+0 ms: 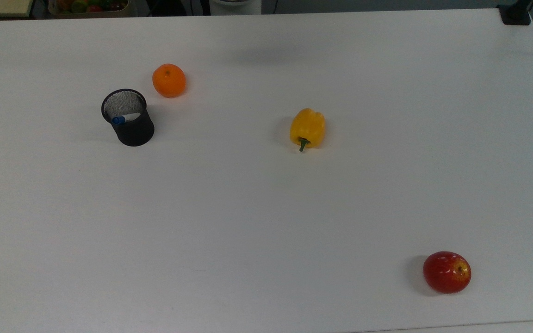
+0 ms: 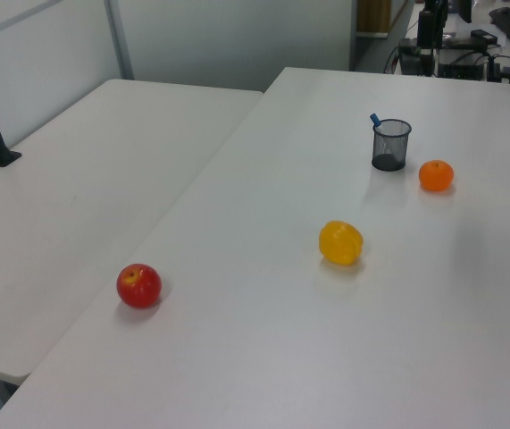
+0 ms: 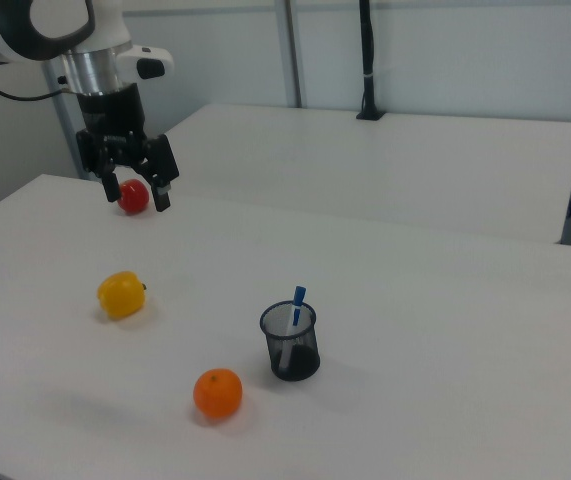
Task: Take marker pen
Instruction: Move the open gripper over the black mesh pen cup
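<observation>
**Marker pen standing in the mesh cup, my fingers spread high above the desk**

The white desk [image 1: 266, 208] carries everything here, and I place each thing against the black mesh cup [image 1: 130, 121], which stands upright on it. In the right view I hang well above the desk, far to the right view's left of the cup [image 3: 291, 343], with my fingers [image 3: 135, 180] spread apart and pinching nothing. The yellow pepper [image 1: 307, 128] lies on its side well apart from the cup, toward the top view's right. The red apple [image 1: 447, 272] sits farthest from the cup, near the desk's corner at the top view's lower right. The orange [image 1: 169, 80] rests just beside the cup, up and to the top view's right of it. The marker pen [image 3: 297, 305] stands inside the cup, leaning on the rim, its blue end poking out above.
</observation>
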